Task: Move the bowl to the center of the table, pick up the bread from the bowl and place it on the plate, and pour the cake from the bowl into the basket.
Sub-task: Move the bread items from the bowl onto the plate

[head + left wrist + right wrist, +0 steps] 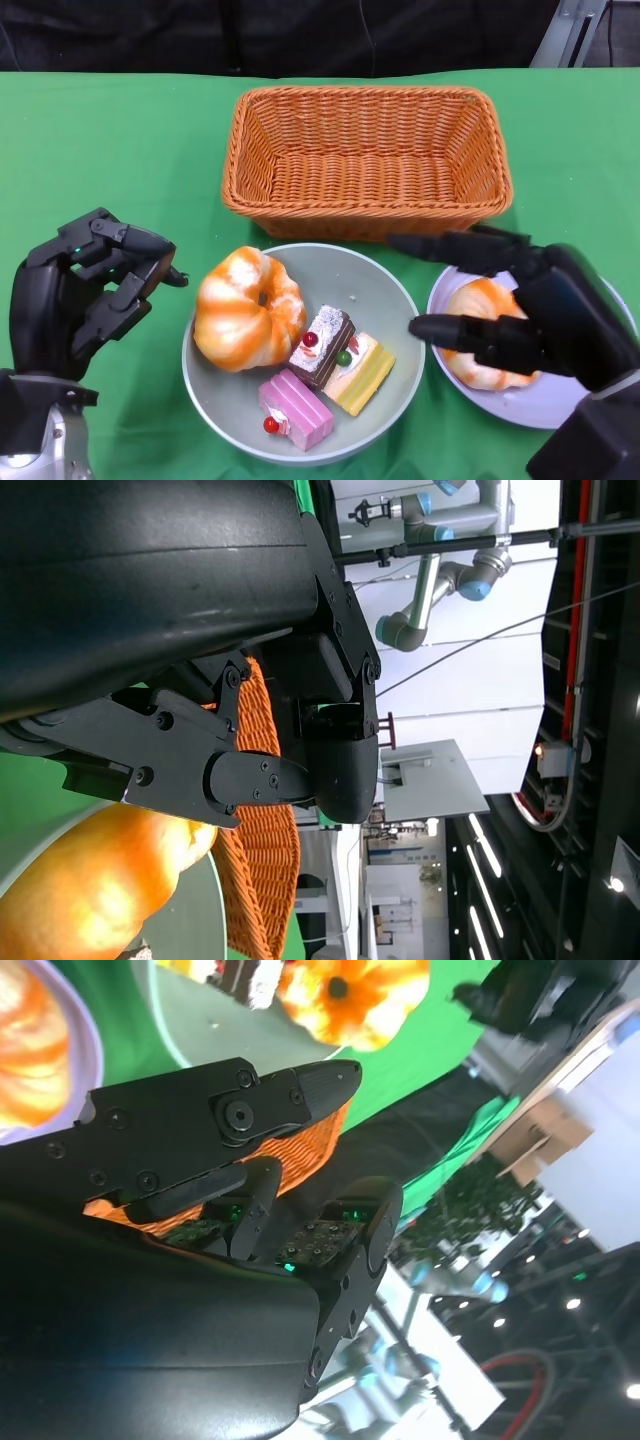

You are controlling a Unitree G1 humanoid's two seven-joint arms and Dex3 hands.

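Both my hands are empty. My right hand [520, 310] floats over the plate [585, 400] with its fingers spread wide and pointing at the bowl [400, 300]. My left hand [85, 290] waits just beside the bowl on the other side, with its fingers bent a bit but apart, holding nothing.

I think the bowl is about in the middle of the table [120, 150] now, right in front of the basket [365, 160], so that part looks done. One bread [480, 350] sits on the plate, half hidden under my right hand. So one bread has made it over, I think.

But a second bread [248, 308] sits in the bowl, on the side near my left hand. It is round like a ring, so it has no long side, and its hole faces up and a little toward the cakes. It may need to go to the plate too.

Three cakes are in the bowl as well: a brown cake [322, 345], a yellow cake [358, 372] and a pink cake [295, 408]. The brown and yellow ones touch and lie side by side, long ways slanting up toward the basket. The pink one slants the other way.

The basket has nothing in it, so pouring the cakes is not yet done.
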